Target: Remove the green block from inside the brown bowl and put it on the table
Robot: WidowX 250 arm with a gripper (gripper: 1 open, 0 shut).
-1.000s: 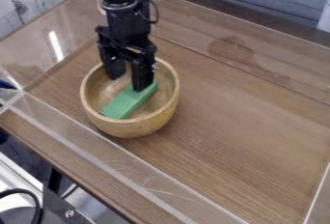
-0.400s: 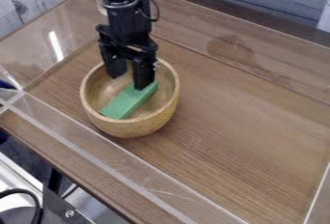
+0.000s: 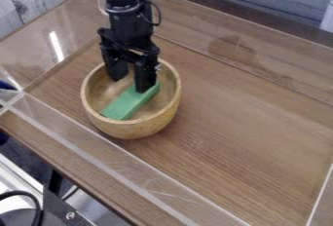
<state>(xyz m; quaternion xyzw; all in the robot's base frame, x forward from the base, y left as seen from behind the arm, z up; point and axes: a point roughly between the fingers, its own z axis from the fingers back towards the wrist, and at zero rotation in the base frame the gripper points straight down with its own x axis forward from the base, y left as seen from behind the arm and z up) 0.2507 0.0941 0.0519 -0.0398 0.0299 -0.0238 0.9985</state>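
Green block (image 3: 131, 101): one, lying inside the brown bowl (image 3: 97, 110) on the counter (image 3: 235, 123), long axis slanting from near wall toward far-right side. Pincer (image 3: 130, 81): one, fingers spread wide, at the bowl's far half, beside and above the block's far end.

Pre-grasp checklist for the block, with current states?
1. Block inside bowl: ok
2. Bowl upright on table: ok
3. End effector open: ok
4. End effector over bowl, at block's far end: ok
5. Fingers lined up to straddle block: cannot tell, one view only
6. Block out on table: not ok, still to do
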